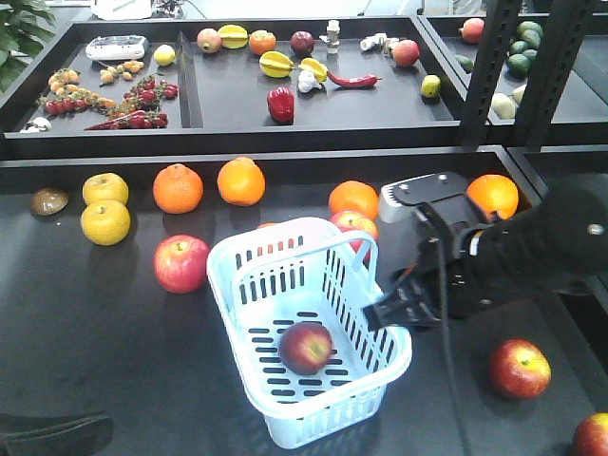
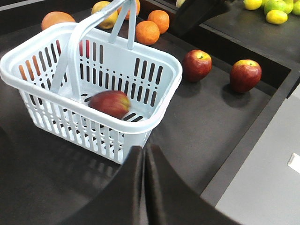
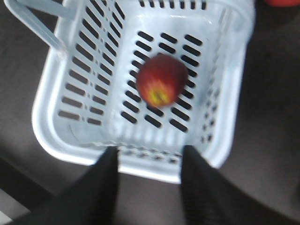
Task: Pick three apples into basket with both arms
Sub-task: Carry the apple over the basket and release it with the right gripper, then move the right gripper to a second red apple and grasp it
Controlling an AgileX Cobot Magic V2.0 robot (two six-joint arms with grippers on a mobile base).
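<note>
The pale blue basket (image 1: 275,233) stands on the dark table, its handle up. One dark red apple (image 1: 306,347) lies on its slotted bottom. Two more dark red apples (image 1: 520,369) (image 1: 594,437) lie on the table at the front right. My right gripper (image 1: 382,310) hangs open and empty at the basket's right rim. In the right wrist view its fingers (image 3: 110,161) are by the near rim of the basket (image 3: 150,168), away from the apple (image 3: 161,80). My left gripper (image 2: 144,150) is shut and empty just outside the basket's corner (image 2: 159,55). The left wrist view shows the basket apple (image 2: 110,103) and the two table apples (image 2: 197,65) (image 2: 245,75).
Brighter pink-red apples (image 1: 180,263) (image 1: 353,226), oranges (image 1: 240,180) (image 1: 178,188) (image 1: 493,195) and yellow fruit (image 1: 104,221) lie around the basket. A raised shelf (image 1: 237,133) of mixed produce runs along the back. Dark upright posts (image 1: 489,71) stand at the right.
</note>
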